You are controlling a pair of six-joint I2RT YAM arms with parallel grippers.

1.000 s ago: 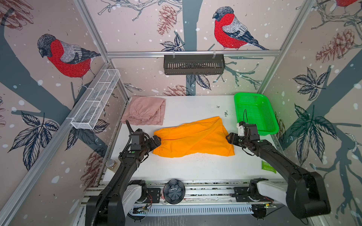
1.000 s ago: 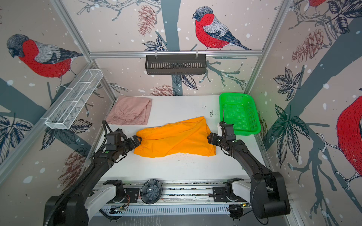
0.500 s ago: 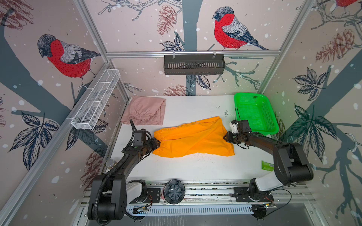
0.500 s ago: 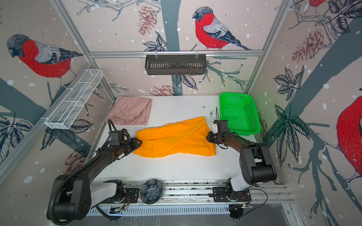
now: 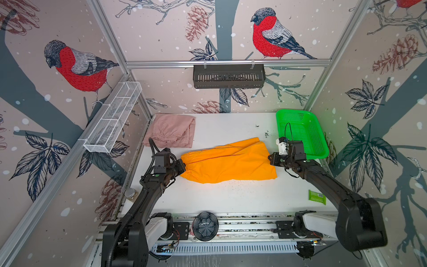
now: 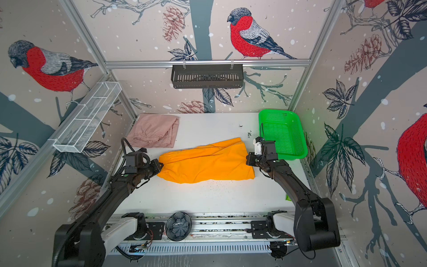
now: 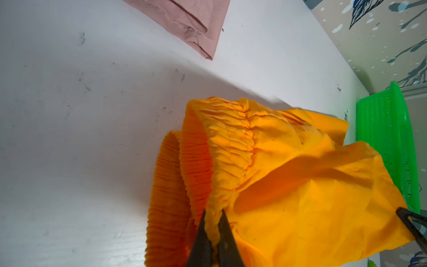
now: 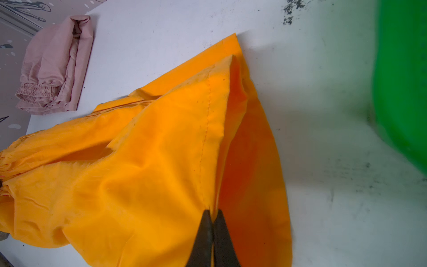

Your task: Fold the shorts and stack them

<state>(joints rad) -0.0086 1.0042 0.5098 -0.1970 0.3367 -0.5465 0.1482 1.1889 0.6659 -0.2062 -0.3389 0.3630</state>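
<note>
The orange shorts point(image 5: 227, 163) point(image 6: 205, 161) lie spread across the middle of the white table point(image 5: 231, 198). My left gripper point(image 5: 182, 167) point(image 7: 213, 213) is shut on the gathered waistband point(image 7: 231, 143) at their left end. My right gripper point(image 5: 270, 159) point(image 8: 213, 213) is shut on a hemmed leg edge point(image 8: 215, 129) at their right end. The cloth rises a little at both pinched ends. The pink shorts point(image 5: 171, 131) point(image 6: 153, 130) point(image 8: 53, 67) lie folded in the back left corner, apart from both grippers.
A green mesh basket point(image 5: 300, 131) point(image 6: 283, 133) stands at the back right, close behind my right wrist. A small green packet point(image 5: 317, 197) lies near the front right edge. A small jar point(image 5: 131, 193) stands at the left edge. A dark fan-like disc point(image 5: 205, 226) sits on the front rail.
Both grippers have gone from open to shut, the left on the orange waistband, the right on the leg hem. Both ends of the cloth have lifted slightly.
</note>
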